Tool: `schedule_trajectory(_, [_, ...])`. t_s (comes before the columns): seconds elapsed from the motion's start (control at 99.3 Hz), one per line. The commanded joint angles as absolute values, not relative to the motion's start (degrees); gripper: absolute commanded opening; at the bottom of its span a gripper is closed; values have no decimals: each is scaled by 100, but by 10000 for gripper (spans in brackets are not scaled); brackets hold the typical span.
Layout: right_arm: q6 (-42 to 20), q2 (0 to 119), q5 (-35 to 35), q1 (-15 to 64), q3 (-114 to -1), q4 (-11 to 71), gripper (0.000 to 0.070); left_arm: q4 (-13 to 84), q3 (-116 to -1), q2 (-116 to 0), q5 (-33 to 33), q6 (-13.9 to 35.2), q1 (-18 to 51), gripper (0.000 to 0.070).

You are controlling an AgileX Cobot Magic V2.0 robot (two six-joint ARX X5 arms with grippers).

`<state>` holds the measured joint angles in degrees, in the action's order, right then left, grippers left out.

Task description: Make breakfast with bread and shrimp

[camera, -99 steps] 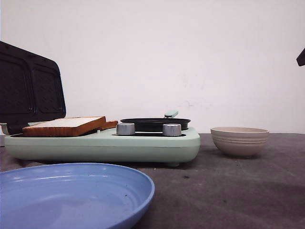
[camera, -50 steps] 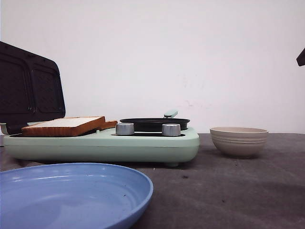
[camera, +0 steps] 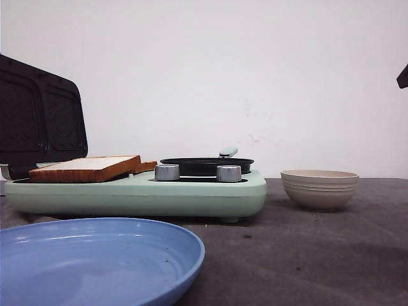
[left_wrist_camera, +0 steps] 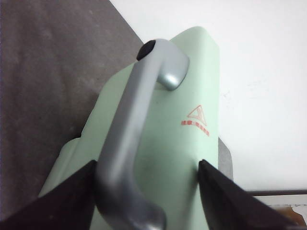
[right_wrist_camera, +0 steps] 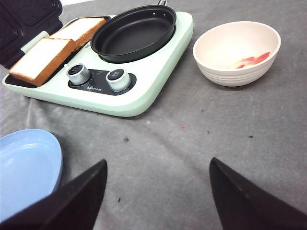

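Note:
Two slices of bread lie side by side on the dark sandwich plate of the mint-green breakfast maker; in the front view the bread shows edge-on. The orange-pink shrimp lies in the beige bowl, right of the maker. My left gripper is open behind the raised lid, its fingers straddling the grey lid handle, which sits close to one finger. My right gripper is open and holds nothing, high over the grey table in front of the maker.
An empty black frying pan sits on the maker's right half, behind two silver knobs. The lid stands open at the left. A blue plate lies near the front left. The bowl stands at the right.

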<state>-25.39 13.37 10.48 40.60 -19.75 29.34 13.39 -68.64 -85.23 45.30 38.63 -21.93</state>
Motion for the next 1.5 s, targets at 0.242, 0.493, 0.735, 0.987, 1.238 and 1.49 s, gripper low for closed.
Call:
schedule_trajectory(0.242, [-2506,1332,1050,4117,-1981,2880,411,1186,-7013,-8630,4473,3839,-2211,55])
schedule_trajectory(0.493, [-2508,1332,1055,4117,-1981,2880,411,1197,-7013,-8630,4451,3824,-2211,10])
schedule_trajectory(0.735, [-2506,1332,1055,4115,-1981,2880,411,1288,-7013,-8630,4447,3632,-2008,10])
schedule_trajectory(0.987, [-2508,1332,1055,4117,-1981,2880,411,1658,-7013,-8630,3997,3153,-1448,10])
schedule_trajectory(1.238, [-2508,1332,1055,4117,-1981,2880,411,1944,-7013,-8630,3378,2679,-738,10])
schedule_trajectory(1.49, [-2508,1332,1052,4117,-1981,2880,411,2023,-7013,-8630,2740,2401,-8,10])
